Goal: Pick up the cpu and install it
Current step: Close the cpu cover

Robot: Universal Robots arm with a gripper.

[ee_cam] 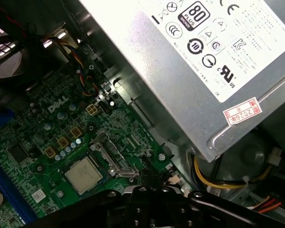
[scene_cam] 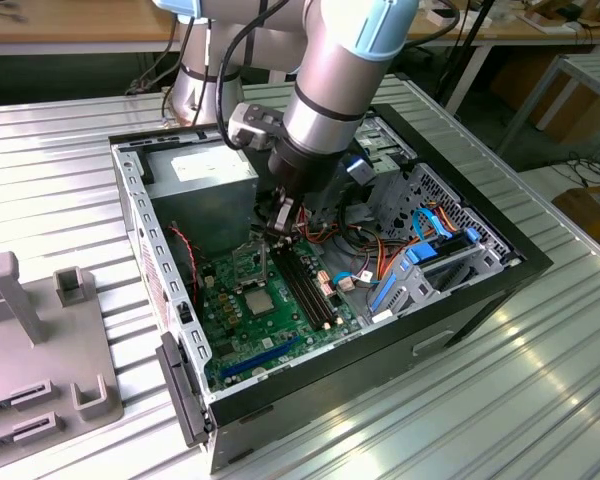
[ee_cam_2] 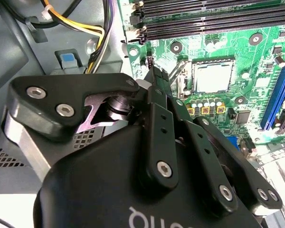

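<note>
Hand (scene_cam: 283,222) hovering inside the PC case (scene_cam: 500,262), fingers together, gripping nothing; cpu (scene_cam: 257,299) sitting in socket on the mobo (scene_cam: 310,320), just beside.

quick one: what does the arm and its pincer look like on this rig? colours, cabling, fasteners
The arm is a silver-grey metal tube with light blue joint caps and a black band near the wrist. A black cable runs down alongside it. A small grey box is mounted at the wrist. The pincer is matte black, built from flat linkage plates pinned with silver hex-socket screws, with white lettering on its body.
</note>
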